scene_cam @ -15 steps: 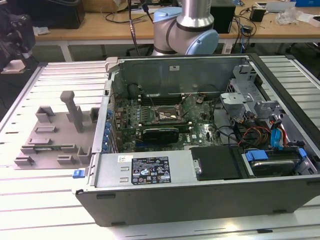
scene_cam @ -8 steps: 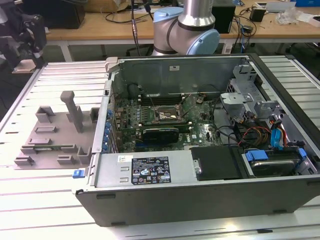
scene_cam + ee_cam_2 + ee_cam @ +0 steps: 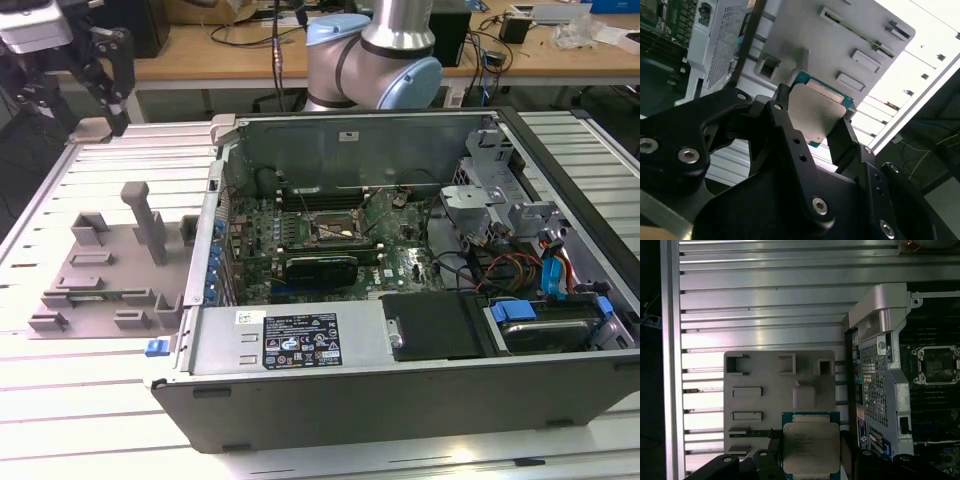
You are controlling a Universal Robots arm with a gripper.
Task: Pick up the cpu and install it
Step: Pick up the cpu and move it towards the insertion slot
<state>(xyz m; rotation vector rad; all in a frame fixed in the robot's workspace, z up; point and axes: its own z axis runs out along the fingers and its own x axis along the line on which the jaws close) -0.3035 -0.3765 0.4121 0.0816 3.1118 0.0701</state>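
Note:
The cpu (image 3: 811,447), a flat square chip with a silvery top and a green rim, is held on two opposite edges by my gripper (image 3: 811,456), which is shut on it. In the second wrist view the cpu (image 3: 816,111) sits between the black fingers (image 3: 785,120) of the gripper (image 3: 815,112). In the exterior view the gripper (image 3: 78,80) hangs high above the far left of the table, beyond the grey tray (image 3: 100,275). The dark motherboard socket (image 3: 340,232) lies inside the open computer case, also seen as the socket (image 3: 939,363) in the first wrist view.
The grey plastic tray (image 3: 770,380) with moulded blocks lies on the slatted metal table (image 3: 60,400), to the exterior view's left of the open computer case (image 3: 400,400). Its side wall (image 3: 880,390), drive cage, cables and a black card surround the socket. The arm's base (image 3: 375,60) stands behind.

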